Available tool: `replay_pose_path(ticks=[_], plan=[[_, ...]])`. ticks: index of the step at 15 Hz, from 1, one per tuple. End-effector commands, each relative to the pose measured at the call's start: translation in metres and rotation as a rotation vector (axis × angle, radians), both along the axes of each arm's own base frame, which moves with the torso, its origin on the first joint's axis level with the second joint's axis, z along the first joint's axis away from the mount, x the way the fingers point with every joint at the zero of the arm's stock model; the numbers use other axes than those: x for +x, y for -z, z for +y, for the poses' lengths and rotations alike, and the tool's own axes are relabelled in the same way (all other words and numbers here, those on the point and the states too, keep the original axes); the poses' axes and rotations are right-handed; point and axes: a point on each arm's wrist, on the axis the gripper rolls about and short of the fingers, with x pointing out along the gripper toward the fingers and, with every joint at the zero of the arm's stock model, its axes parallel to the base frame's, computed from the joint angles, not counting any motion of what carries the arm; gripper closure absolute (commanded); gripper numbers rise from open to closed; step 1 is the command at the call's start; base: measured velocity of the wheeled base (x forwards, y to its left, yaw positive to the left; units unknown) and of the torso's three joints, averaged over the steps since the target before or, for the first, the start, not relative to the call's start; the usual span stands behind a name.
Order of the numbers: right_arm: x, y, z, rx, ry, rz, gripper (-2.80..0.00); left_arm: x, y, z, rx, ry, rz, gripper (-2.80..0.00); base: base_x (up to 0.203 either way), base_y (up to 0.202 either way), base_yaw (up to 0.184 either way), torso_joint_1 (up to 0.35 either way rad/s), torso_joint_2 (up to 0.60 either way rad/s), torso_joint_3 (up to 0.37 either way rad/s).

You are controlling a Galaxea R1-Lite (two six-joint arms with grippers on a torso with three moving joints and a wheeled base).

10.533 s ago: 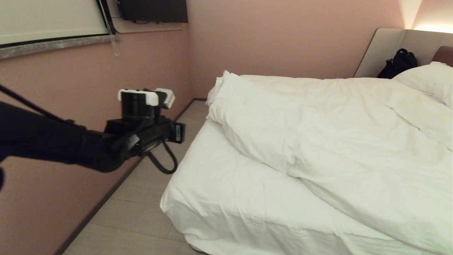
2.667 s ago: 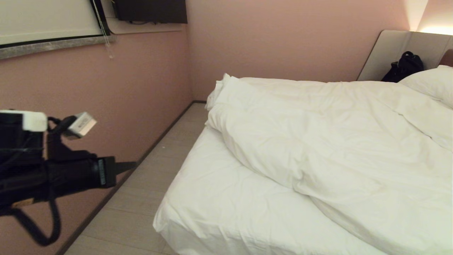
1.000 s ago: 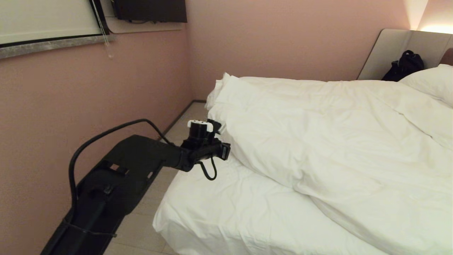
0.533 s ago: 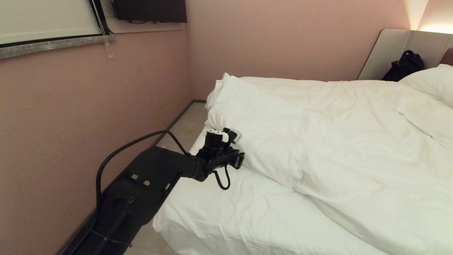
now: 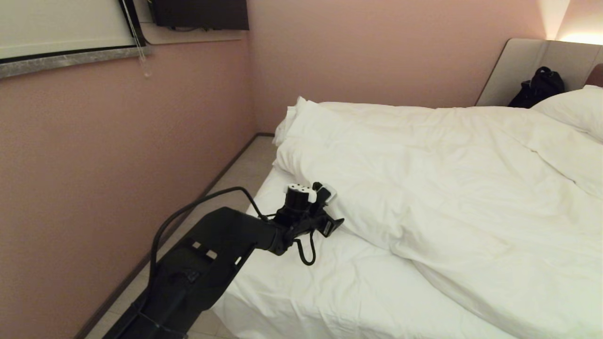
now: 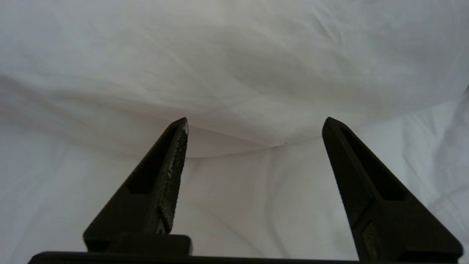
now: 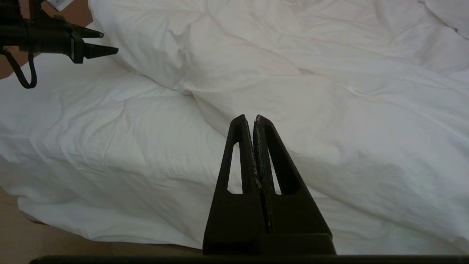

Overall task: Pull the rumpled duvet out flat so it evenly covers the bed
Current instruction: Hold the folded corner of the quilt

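the duvet [image 5: 447, 188] is seen bunched across the centre and right of the head view, lying on the bed [image 5: 301, 287] so that its folded lower edge runs as a diagonal from the upper middle of the frame down toward the lower right, with bare sheet [image 5: 330, 282] left uncovered in the lower centre. the left gripper [image 5: 335, 225] is found at the centre-left of that view, level with the mattress and just short of this folded edge, which lies directly ahead of its tips and slightly to the frame's right. in the left wrist view the gripper's two fingers [image 6: 172, 165] are shown spread wide apart with nothing between them, and the puffy fold [image 6: 234, 84] fills the upper half of the frame right in front of the tips; whether a tip touches the cloth cannot be told. the edge's long line is judged to run across the gap between the fingers, so a short advance would be needed before closing. the right gripper [image 7: 254, 126] is shown pressed together and empty at the lower centre of its own view, held well back from the fold, so the left arm is clearly the nearer one. no brand, label or readable writing is made out anywhere.
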Motion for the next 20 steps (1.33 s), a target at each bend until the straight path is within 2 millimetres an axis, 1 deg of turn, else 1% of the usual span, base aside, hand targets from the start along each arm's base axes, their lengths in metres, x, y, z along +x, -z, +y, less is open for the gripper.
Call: replay_pose_path(ticks=[1,8,9,16,18,20], plan=[[0.000,0.000,0.000,-0.001,0.000,0.001,0.00,-0.002,0.007,-0.003,0.004,0.009,0.002,-2.80,0.000,0.000,0.000,0.000,0.00,0.000],[0.000,0.000,0.000,-0.001,0.000,0.001,0.00,-0.004,0.010,-0.006,0.006,0.019,0.010,-2.80,0.000,0.000,0.000,0.000,0.00,0.000],[0.000,0.000,0.000,-0.001,0.000,0.001,0.00,-0.004,0.010,-0.007,0.007,0.020,0.009,0.00,0.000,0.000,0.000,0.000,0.00,0.000],[0.000,0.000,0.000,-0.001,0.000,0.001,0.00,-0.004,0.006,-0.008,-0.007,0.019,-0.015,0.00,0.000,0.000,0.000,0.000,0.00,0.000],[0.000,0.000,0.000,-0.001,0.000,0.001,0.00,-0.003,0.000,-0.007,-0.016,0.013,-0.030,0.00,0.000,0.000,0.000,0.000,0.00,0.000],[0.000,0.000,0.000,-0.001,0.000,0.001,0.00,-0.003,-0.017,-0.007,-0.043,-0.010,-0.081,0.00,0.000,0.000,0.000,0.000,0.00,0.000]])
